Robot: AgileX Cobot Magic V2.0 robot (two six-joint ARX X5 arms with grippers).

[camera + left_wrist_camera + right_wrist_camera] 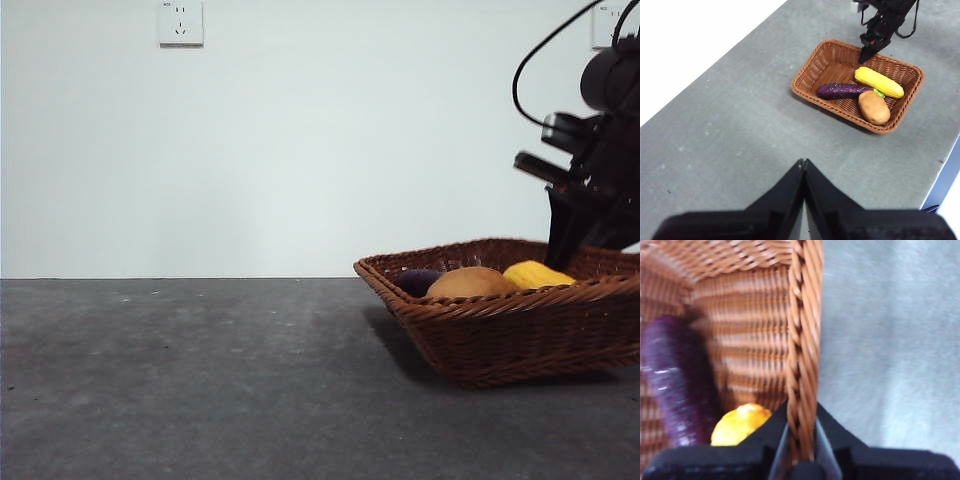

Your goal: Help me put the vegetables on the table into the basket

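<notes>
All three vegetables lie in the brown wicker basket (805, 90): the purple eggplant (840, 90), the yellow bumpy vegetable (878, 82) and the brown potato (873, 107). In the front view, potato (470, 283), yellow vegetable (537, 274) and eggplant (418, 280) peek over the basket (520, 330) rim. My right gripper (801, 440) is shut on the braided rim (802, 340), one jaw inside and one outside, at the basket's far side (565, 250). High over the bare table my left gripper (802, 162) is shut and holds nothing.
The grey table (180, 380) stretches wide to the left of the basket. A white wall with a socket (180, 22) stands behind. The table's edge (942, 165) runs well away from the basket's potato side.
</notes>
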